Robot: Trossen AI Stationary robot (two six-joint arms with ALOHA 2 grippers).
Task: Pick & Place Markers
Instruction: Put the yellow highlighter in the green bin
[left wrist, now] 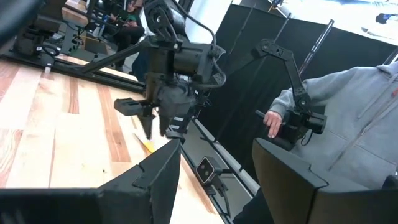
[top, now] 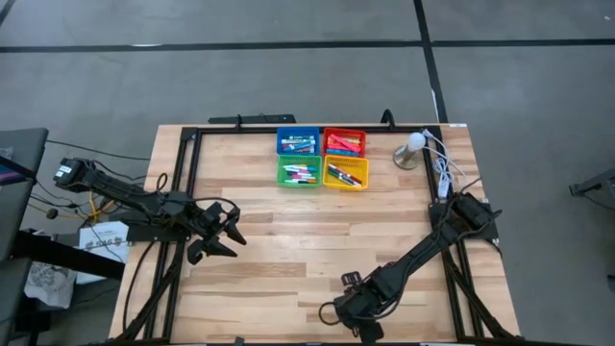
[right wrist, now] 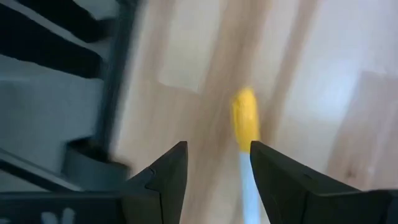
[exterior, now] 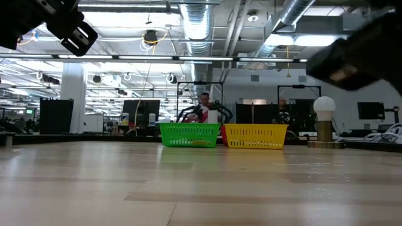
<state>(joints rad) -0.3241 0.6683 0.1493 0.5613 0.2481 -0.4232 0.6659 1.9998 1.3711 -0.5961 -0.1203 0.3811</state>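
One marker with a yellow cap (right wrist: 244, 118) and a white barrel (right wrist: 250, 186) lies flat on the wooden table near its front edge; it also shows as a yellow streak (left wrist: 146, 145) in the left wrist view. My right gripper (right wrist: 217, 155) (left wrist: 163, 129) (top: 357, 319) points steeply down just above it, open. The marker lies under the gap, close to one finger (right wrist: 280, 177); I see no touch. Other markers lie in the blue (top: 298, 142), red (top: 344, 142), green (top: 300, 173) and yellow (top: 346, 174) trays. My left gripper (top: 229, 237) waits open at the table's left.
The four trays stand together at the table's far middle; the green (exterior: 190, 135) and yellow (exterior: 254, 136) ones show in the low view. A white-bulbed lamp (top: 413, 149) with cables stands at the far right. A person in a grey hoodie (left wrist: 348, 124) sits beyond the table's front edge.
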